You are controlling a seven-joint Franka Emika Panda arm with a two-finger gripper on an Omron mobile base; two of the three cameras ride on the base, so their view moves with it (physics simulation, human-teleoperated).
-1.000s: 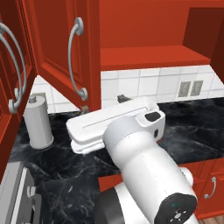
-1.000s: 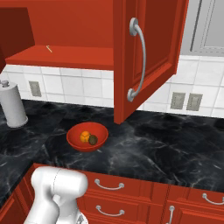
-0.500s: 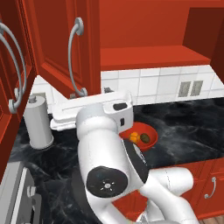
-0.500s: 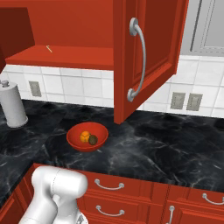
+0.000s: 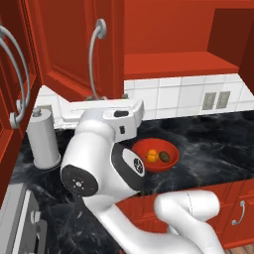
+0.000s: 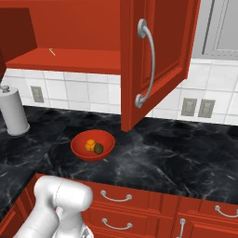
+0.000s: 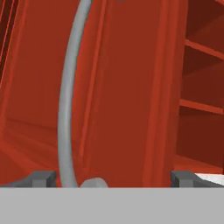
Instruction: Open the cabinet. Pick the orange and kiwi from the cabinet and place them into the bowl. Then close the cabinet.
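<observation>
Red cabinet door handle between fingertips | gripper spread wide

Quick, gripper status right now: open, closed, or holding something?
Gripper: open, jaws wide apart, holding nothing; it faces the cabinet door, close to the handle.

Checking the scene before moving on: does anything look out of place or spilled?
Nothing is spilled or damaged. The orange and kiwi sit in the bowl; both cabinet doors hang open, with the open gripper facing one door's handle.
</observation>
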